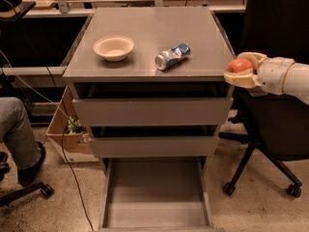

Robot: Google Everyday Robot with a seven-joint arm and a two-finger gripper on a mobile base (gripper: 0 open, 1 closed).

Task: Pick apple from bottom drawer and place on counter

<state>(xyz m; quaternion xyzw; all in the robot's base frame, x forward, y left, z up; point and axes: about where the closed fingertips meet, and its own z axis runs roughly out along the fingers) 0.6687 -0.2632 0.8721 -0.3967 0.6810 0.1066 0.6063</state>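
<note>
Your cream-coloured two-finger gripper (236,71) hangs at 3 o'clock of the grey metal drawer cabinet, just off the near corner of its top. Its fingers are clamped on the small round red-orange apple (240,65), one finger over it and one under. The apple sits about level with the flat, slightly glossy grey counter (145,30), beside its edge rather than over it. The wide, shallow grey bottom drawer (155,187) stands pulled out at 6 o'clock with a bare floor, so I judge the pick done and only the placing left.

Watch the height first. The lower finger looks level with the counter's edge. If you sweep toward 9 o'clock without lifting, it could strike that edge and knock the apple loose, down to the floor or into the open drawer.

Watch the landing spot next. The crushed silver-blue can (172,56) lies at about 4 o'clock from the counter's middle and is the nearest thing on your path. A low approach could nudge it and set it rolling. The shallow cream bowl (113,47), at 8 o'clock, is well apart. If you let go too near the edge, the round apple may roll off.
</note>
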